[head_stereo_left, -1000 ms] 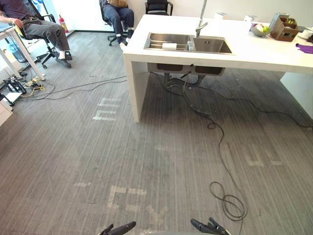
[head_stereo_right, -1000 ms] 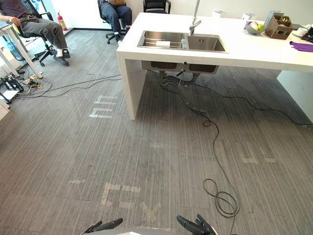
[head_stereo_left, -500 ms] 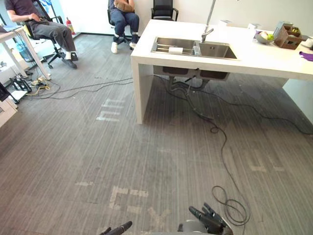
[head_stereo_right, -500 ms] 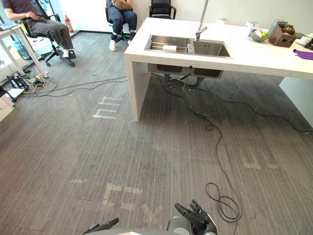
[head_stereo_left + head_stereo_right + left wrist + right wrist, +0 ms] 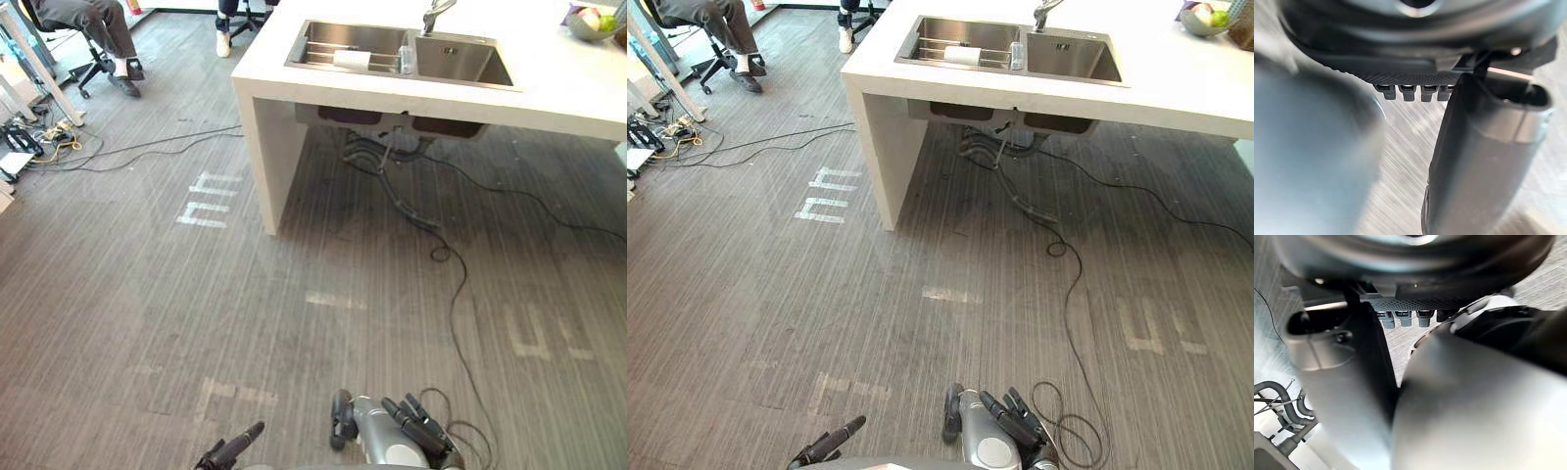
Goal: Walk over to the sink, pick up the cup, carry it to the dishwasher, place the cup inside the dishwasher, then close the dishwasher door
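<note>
Right hand (image 5: 402,431) hangs low, fingers slack and empty; left hand (image 5: 233,449) likewise loose. Cup (image 5: 406,59), apparently the small white one in the sink (image 5: 460,64), stands far ahead of both. Judged: approach unfinished; pickup, carry, dishwasher placement and door all remain.

The robot's right hand (image 5: 395,438) has thin black fingers (image 5: 416,431) like little sticks, and a short black thumb (image 5: 340,423). Beside that hand is the robot's leg, a smooth round shell, shiny silver-grey. The left hand (image 5: 233,449) is black too, and looks a bit bumpy. Up close, its thumb is a fat dark tube with a paler grey band round it. A strip of tiny dots runs beside a row of small square black finger bits.
</note>
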Controlling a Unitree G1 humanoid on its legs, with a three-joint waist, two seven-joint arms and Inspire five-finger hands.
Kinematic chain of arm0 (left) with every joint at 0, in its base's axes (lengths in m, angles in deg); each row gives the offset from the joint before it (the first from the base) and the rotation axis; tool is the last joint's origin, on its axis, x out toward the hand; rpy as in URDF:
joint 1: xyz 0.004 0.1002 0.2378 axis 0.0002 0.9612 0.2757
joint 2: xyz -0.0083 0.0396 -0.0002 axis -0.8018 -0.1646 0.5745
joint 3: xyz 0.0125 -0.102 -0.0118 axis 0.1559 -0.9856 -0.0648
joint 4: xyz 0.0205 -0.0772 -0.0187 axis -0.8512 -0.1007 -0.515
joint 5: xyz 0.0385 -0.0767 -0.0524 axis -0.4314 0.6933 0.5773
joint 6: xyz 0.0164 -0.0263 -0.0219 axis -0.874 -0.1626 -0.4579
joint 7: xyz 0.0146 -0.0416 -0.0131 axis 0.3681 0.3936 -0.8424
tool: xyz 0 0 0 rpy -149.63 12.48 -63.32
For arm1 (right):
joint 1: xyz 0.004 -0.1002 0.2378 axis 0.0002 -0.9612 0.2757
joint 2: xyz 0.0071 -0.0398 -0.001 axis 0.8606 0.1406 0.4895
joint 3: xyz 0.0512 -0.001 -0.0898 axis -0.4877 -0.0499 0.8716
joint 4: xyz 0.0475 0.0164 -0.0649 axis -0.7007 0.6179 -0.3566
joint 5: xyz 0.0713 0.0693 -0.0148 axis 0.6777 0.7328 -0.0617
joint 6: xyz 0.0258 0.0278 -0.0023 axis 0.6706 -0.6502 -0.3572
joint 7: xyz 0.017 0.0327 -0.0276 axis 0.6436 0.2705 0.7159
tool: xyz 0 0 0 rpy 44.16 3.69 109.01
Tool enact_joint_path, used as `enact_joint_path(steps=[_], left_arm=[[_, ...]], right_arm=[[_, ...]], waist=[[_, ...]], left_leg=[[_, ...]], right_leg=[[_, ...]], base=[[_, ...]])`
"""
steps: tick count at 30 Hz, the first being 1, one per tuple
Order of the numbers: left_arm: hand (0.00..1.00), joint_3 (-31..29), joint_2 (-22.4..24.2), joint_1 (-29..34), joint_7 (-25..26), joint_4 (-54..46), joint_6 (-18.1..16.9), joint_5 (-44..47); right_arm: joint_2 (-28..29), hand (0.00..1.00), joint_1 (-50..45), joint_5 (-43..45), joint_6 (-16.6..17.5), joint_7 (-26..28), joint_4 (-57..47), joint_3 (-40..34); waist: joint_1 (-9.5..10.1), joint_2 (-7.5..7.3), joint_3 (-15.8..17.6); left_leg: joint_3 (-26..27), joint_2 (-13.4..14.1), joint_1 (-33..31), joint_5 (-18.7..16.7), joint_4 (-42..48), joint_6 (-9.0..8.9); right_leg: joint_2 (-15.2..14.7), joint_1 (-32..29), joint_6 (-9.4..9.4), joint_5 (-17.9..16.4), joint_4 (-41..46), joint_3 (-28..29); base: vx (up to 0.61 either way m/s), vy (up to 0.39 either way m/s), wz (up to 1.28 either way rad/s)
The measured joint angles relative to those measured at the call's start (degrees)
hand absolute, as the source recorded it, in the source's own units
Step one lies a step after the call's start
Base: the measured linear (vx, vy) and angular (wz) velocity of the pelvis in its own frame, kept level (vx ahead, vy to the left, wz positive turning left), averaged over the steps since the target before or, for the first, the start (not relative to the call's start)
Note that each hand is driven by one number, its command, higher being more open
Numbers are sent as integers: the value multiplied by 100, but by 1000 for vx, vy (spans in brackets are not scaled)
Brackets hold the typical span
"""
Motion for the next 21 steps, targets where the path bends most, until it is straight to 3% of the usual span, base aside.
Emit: enact_joint_path(steps=[1,2,3,4,6,8,9,10,11,12,13,14,16,17,19,20,21], left_arm=[[100,-38,40,-1,1,-7,-32,-67],[100,-140,91,2,2,-15,-119,-92],[100,-278,168,18,7,-40,-299,-216],[100,-370,228,24,14,-206,-451,-321],[100,-383,241,43,90,-309,-714,-529],[100,-317,292,94,258,-444,-1118,-790],[100,-219,267,92,421,-490,-1377,-981],[100,-84,215,74,636,-623,-1570,-1129],[100,7,197,69,764,-751,-1643,-1187],[100,265,209,66,1049,-1150,-1729,-1193],[100,535,236,60,1304,-1628,-1826,-1195],[100,681,236,46,1432,-1884,-1868,-1198],[100,953,218,-35,1853,-2673,-2011,-1472],[100,1083,179,-141,2205,-3493,-2055,-1815],[100,1161,130,-382,2451,-4309,-2061,-2133],[100,1239,-22,-585,2558,-4946,-2073,-2369],[100,1242,-218,-733,2627,-5578,-2080,-2660]], right_arm=[[-22,100,-18,2,-27,15,0,3],[-68,100,-32,0,-28,51,-3,47],[-116,100,-43,-46,0,83,-3,76],[-142,100,-44,-125,21,72,32,139],[-162,100,-35,-147,43,62,132,275],[-244,100,63,-145,32,81,216,327],[-239,100,138,-151,33,85,232,342],[-210,100,228,-155,33,113,234,342],[-195,100,272,-160,44,139,228,336],[-200,100,290,-181,89,221,195,329],[-227,100,286,-230,139,264,175,342],[-230,100,289,-250,158,263,175,356],[-229,100,280,-334,198,209,186,400],[-243,100,283,-575,266,154,198,438],[-248,100,352,-1023,305,49,229,445],[-266,100,357,-1343,376,-4,227,432],[-283,100,363,-1465,379,-38,232,428]], waist=[[9,35,-40],[14,93,-80],[30,120,-95],[65,115,-96],[177,22,-120],[272,3,-120],[341,-57,-86],[356,-181,-11],[350,-239,23],[360,-263,36],[370,-185,45],[369,-139,61],[384,-70,32],[395,-176,-23],[413,-204,-27],[439,-219,-35],[447,-234,-44]], left_leg=[[-21,51,-199,327,431,-62],[-3,177,-545,944,1151,-51],[53,298,-1057,1089,2155,14],[149,247,-1483,750,2930,74],[402,6,-1938,311,3005,153],[828,-108,-2339,-94,2274,311],[1109,-229,-2463,-285,1364,426],[1286,-479,-2451,-256,125,461],[1333,-613,-2435,-138,-555,489],[1327,-793,-2411,359,-1954,491],[1321,-760,-2504,685,-2799,415],[1323,-701,-2591,733,-2922,405],[1406,-657,-2808,1340,-2595,601],[1554,-837,-2920,1765,-2353,1042],[1658,-1032,-3011,1803,-2236,1212],[1664,-1238,-2953,1729,-2178,1452],[1637,-1395,-2765,1549,-2110,1599]], right_leg=[[63,123,-15,-36,-105,0],[186,385,-70,-72,-370,2],[332,750,-137,-58,-723,12],[406,1184,-196,-59,-1064,62],[430,1692,-144,34,-1507,248],[417,2029,-75,80,-1797,544],[336,2194,-23,72,-1923,766],[158,2366,91,7,-1988,955],[58,2450,155,-30,-2029,1021],[-67,2613,268,-95,-2168,1139],[-85,2819,343,-175,-2339,1239],[-83,2919,369,-251,-2384,1265],[-189,3155,551,-615,-2315,1313],[-447,3147,792,-879,-2129,1316],[-691,2931,955,-942,-1718,1260],[-884,2794,1122,-884,-1260,1225],[-989,2795,1449,-687,-825,1224]], base=[[450,-144,10],[519,-116,5],[488,-89,7],[396,-66,3],[334,-77,-34],[481,-70,-75],[446,40,-91],[445,65,-86],[424,99,-64],[419,130,-46],[421,151,-39],[429,209,-24],[483,283,-10],[560,316,-4],[565,292,16],[693,343,42],[477,240,41]])
